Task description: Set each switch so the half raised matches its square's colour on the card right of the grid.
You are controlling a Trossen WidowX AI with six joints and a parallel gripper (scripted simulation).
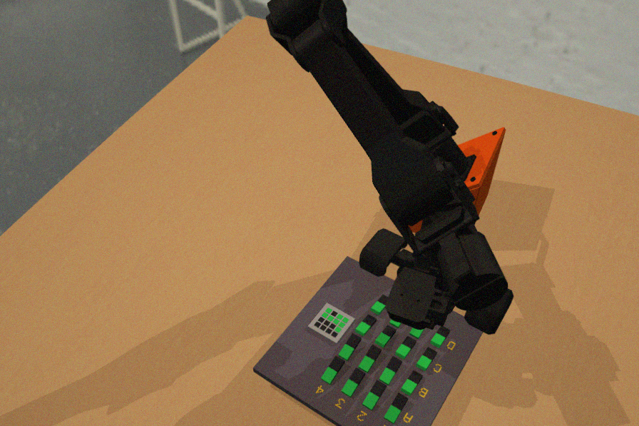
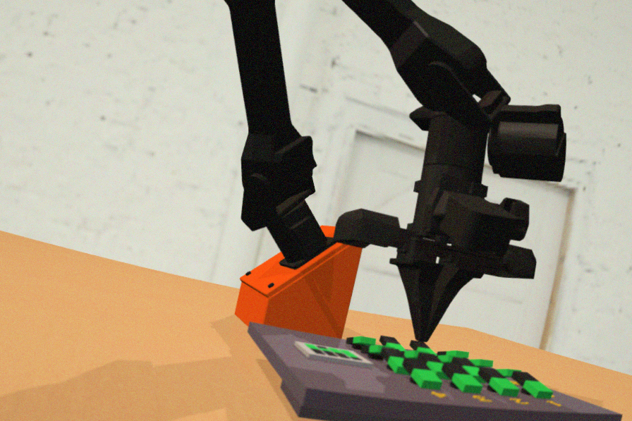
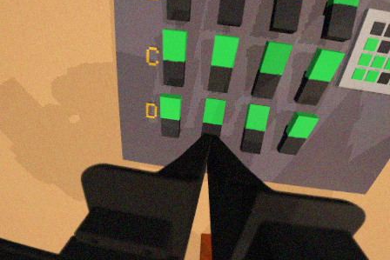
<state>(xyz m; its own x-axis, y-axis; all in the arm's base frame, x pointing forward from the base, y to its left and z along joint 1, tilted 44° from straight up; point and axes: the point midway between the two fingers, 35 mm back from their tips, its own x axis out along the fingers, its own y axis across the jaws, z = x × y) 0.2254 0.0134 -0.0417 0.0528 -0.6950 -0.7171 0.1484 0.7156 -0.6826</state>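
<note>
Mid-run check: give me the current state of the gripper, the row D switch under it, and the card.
gripper: shut, holding nothing, tips down on the panel's nearest row
second row D switch: dark grey end under the fingertips, green half showing
card: flat on the panel, uncovered

Tan table point(image 1: 180, 194), grey switch panel point(image 1: 294, 354) lying flat, orange arm base point(image 1: 485, 163) just behind

Bright, even light; soft arm shadows fall across the table point(image 1: 155, 204); slightly grainy.
</note>
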